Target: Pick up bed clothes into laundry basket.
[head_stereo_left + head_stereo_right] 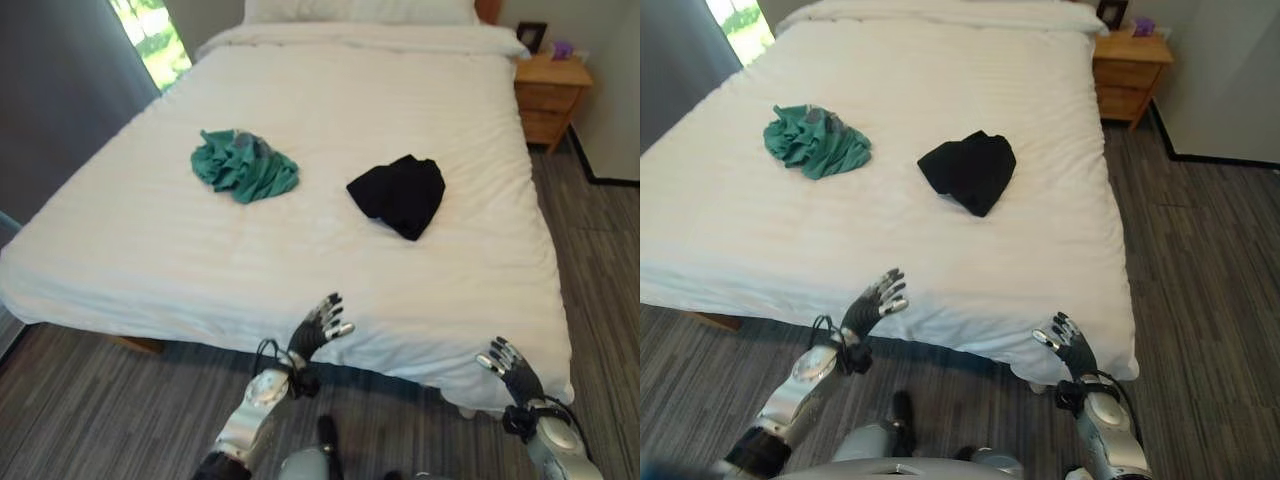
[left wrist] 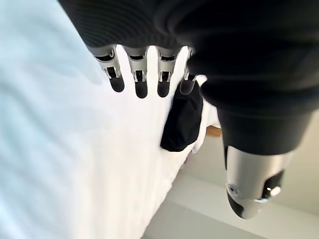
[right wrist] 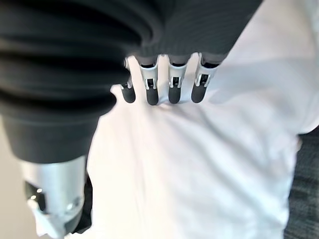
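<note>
bed (image 1: pixel 330 150): white sheet, takes up most of the head views, near edge just ahead of both hands
green garment (image 1: pixel 244 165): crumpled on the bed, left of centre, lying free, nothing touching it
black garment (image 1: pixel 399 193): crumpled on the bed, right of the green one, the two well apart; also in the left wrist view (image 2: pixel 182 119) past the fingertips
left hand (image 1: pixel 318 329): raised over the near edge of the bed, fingers straight and spread, holding nothing; own wrist view shows the fingers (image 2: pixel 141 79) in a straight row with the thumb (image 2: pixel 251 174) apart, white sheet past them
right hand (image 1: pixel 508 366): by the bed's near right corner, lower than the left hand, fingers loosely extended, empty; own wrist view has the fingers (image 3: pixel 171 84) in a row over the white sheet, thumb (image 3: pixel 52 194) off to the side
hand-to-clothes: both hands well short of either garment; black one is nearer to the left hand than the green one, still apart
nightstand (image 1: pixel 550 95): wooden, with drawers, beside the far right corner of the bed; a dark frame (image 1: pixel 531 36) and a small purple item (image 1: pixel 562 48) on top
pillow (image 1: pixel 360 10): white, at the head end of the bed
curtain (image 1: pixel 60 95): grey, along the left side, bright window strip (image 1: pixel 150 35) next to it
floor (image 1: pixel 600 260): grey striped carpet, right of the bed and under the near edge
task state: both garments on the bed, neither picked up
</note>
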{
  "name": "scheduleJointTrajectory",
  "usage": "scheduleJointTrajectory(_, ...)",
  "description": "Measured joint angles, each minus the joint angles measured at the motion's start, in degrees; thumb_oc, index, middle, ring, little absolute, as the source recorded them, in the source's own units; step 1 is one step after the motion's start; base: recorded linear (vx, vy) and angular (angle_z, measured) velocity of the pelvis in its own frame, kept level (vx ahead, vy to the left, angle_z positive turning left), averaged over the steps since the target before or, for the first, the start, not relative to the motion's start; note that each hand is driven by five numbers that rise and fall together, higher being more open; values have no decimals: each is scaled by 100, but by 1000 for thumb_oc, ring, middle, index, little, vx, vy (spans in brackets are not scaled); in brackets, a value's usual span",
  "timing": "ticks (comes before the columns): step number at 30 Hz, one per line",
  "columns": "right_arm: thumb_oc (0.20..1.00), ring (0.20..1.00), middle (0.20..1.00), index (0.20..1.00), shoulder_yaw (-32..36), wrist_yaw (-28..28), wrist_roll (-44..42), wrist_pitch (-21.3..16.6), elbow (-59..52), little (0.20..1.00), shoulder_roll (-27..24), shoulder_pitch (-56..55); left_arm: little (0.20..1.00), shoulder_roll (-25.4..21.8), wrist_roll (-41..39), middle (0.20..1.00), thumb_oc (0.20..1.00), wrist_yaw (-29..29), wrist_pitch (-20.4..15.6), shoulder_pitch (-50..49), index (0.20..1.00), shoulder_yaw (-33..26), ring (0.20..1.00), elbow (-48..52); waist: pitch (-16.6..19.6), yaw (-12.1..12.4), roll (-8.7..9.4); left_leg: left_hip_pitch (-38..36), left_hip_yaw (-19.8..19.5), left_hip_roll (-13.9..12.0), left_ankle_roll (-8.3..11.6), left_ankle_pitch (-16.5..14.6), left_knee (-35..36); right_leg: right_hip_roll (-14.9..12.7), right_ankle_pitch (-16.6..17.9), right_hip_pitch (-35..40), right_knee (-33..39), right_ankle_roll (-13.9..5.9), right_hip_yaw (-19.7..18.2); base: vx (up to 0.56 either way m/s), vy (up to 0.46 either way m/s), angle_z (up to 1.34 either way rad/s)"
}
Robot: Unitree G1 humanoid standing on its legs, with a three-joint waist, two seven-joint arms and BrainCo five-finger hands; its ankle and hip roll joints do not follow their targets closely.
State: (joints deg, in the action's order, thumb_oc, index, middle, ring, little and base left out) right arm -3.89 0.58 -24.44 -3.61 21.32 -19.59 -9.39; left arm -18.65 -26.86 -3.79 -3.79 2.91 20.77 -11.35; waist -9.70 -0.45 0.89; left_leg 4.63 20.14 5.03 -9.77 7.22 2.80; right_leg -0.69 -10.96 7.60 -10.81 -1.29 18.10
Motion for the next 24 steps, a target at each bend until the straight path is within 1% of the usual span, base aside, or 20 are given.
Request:
scheduleJointTrajectory(1,1000,1000,1000,1000,-99,12,120,10,-21,1000,-86,-250,1000,-165,2,1000,1000,8,0,9,1000,44,1000,-18,13,-23,-289,-472,20,-197,-422,-372,203,204,-116,-307,-1325,-219,13,154,350,-12)
scheduleJointTrajectory(2,1000,1000,1000,1000,-140,-2,193,14,-44,1000,-83,-366,1000,-288,3,1000,1000,3,0,35,1000,39,1000,-46,14,-136,-148,-592,-141,-206,-1,-397,256,-106,-190,-746,-2509,-321,87,107,201,10)
scheduleJointTrajectory(3,1000,1000,1000,1000,-183,-42,214,18,-95,1000,-100,-499,1000,-378,4,1000,1000,8,-1,80,1000,26,1000,-90,38,-221,-35,-634,-257,-93,-26,-416,255,-390,-314,-1119,-3110,-372,-24,137,130,48)
scheduleJointTrajectory(4,1000,1000,1000,1000,-197,-53,275,22,-171,1000,-226,-610,1000,-412,6,1000,1000,8,-4,176,1000,48,1000,-84,22,-298,70,-653,-454,77,-41,-484,255,-849,-326,-1717,-3639,-450,-359,164,76,57)
scheduleJointTrajectory(5,1000,1000,1000,1000,-165,-53,333,42,-167,1000,-249,-629,1000,-412,6,1000,1000,6,1,218,1000,87,1000,-85,24,-374,90,-652,-527,86,-32,-476,253,-934,-355,-1849,-3510,-498,-575,182,41,76)
scheduleJointTrajectory(6,1000,1000,1000,1000,-42,-46,385,50,-159,1000,-262,-709,1000,-420,18,1000,1000,-18,-7,270,1000,147,1000,-96,-12,-450,14,-677,-730,93,-17,-486,253,-936,-361,-2042,-3131,-512,-916,184,-14,53)
scheduleJointTrajectory(7,1000,1000,1000,1000,-42,-46,385,50,-159,1000,-262,-709,1000,-420,18,1000,1000,-18,-7,270,1000,147,1000,-96,-12,-450,14,-677,-730,93,-17,-486,253,-936,-361,-2042,-3131,-512,-916,152,-21,69)
scheduleJointTrajectory(9,1000,1000,1000,1000,176,-93,424,65,-160,1000,-484,-1011,1000,-461,24,1000,1000,-98,-28,242,1000,125,1000,-135,-79,-468,-95,-822,-1032,-11,228,-601,232,-617,-56,-2078,-1247,-606,-1744,206,-77,63)
scheduleJointTrajectory(10,1000,1000,1000,1000,214,-113,426,67,-168,1000,-549,-1046,1000,-447,21,1000,1000,-124,-31,237,1000,115,1000,-145,-82,-503,-78,-835,-1244,13,353,-682,222,-515,151,-2117,-723,-594,-1869,198,-77,60)
scheduleJointTrajectory(12,1000,1000,1000,1000,350,-188,427,58,-268,1000,-691,-1044,1000,-350,21,1000,1000,-161,-60,264,1000,131,1000,-240,-86,-612,-76,-828,-1465,12,374,-715,209,-291,654,-1953,358,-682,-2500,107,-86,67)
scheduleJointTrajectory(14,1000,1000,1000,1000,563,-331,426,53,-450,1000,-774,-1003,1000,-315,53,1000,1000,-227,-57,257,1000,147,1000,-232,-144,-632,51,-950,-1662,53,449,-726,291,-272,1101,-1694,920,-693,-2568,101,-99,74)
scheduleJointTrajectory(15,1000,1000,1000,1000,870,-442,422,40,-999,1000,-1089,-1071,1000,-189,63,1000,1000,-326,-66,176,1000,231,1000,-166,-95,-677,110,-1027,-1893,66,453,-733,283,-354,1527,-1339,1352,-663,-2395,97,-63,75)
scheduleJointTrajectory(17,1000,1000,1000,1000,1309,-525,425,-114,-1541,1000,-1462,-864,1000,-192,59,1000,1000,-444,-76,-19,1000,250,1000,22,-89,-591,224,-1065,-1940,33,524,-777,286,-366,1921,-1241,1453,-643,-2258,57,-24,47)
scheduleJointTrajectory(18,1000,1000,1000,1000,1504,-602,426,-146,-1839,1000,-1822,-886,1000,-178,57,1000,1000,-506,-73,-126,1000,261,1000,73,-65,-566,182,-1083,-1938,-2,555,-796,284,-358,2017,-1191,1550,-613,-2169,40,-21,42)
scheduleJointTrajectory(19,1000,1000,1000,1000,1975,-615,434,-330,-1904,1000,-2517,-631,1000,-176,31,1000,1000,-581,-70,-269,1000,247,1000,160,-40,-540,168,-1046,-1937,-117,598,-821,285,-312,2039,-1127,1622,-582,-1988,51,-22,44)
scheduleJointTrajectory(20,1000,1000,1000,1000,2057,-627,446,-300,-1844,1000,-3077,-565,1000,-153,7,1000,1000,-621,-69,-321,1000,249,1000,169,-31,-546,152,-1029,-1925,-165,637,-831,285,-296,2043,-1115,1646,-570,-1909,34,-11,49)
scheduleJointTrajectory(21,1000,1000,1000,1000,2207,-645,526,-288,-1697,1000,-3891,-515,1000,-156,6,1000,1000,-669,-64,-375,1000,291,1000,181,-21,-543,123,-992,-1927,-209,669,-829,285,-280,2036,-1129,1646,-508,-1828,37,-4,36)
scheduleJointTrajectory(22,1000,1000,1000,1000,2397,-645,643,-290,-1497,1000,-4302,-402,1000,-190,5,1000,1000,-711,-61,-415,1000,343,1000,200,-19,-557,124,-969,-1923,-252,688,-823,283,-248,2035,-1144,1645,-506,-1791,55,-20,23)
scheduleJointTrajectory(23,1000,1000,1000,1000,2795,-568,691,-297,-1276,1000,-4638,50,1000,-200,-6,1000,1000,-786,-58,-470,1000,366,1000,206,-23,-398,180,-939,-1915,-307,727,-803,285,-186,2068,-1188,1653,-437,-1817,75,-34,8)
scheduleJointTrajectory(24,1000,1000,1000,1000,2390,-495,791,-389,-791,1000,-5026,1041,1000,-239,-223,1000,1000,-788,-24,-541,1000,521,1000,195,-3,-396,252,-885,-1929,-316,776,-794,280,-187,2071,-1209,1653,-377,-1759,54,-31,2)
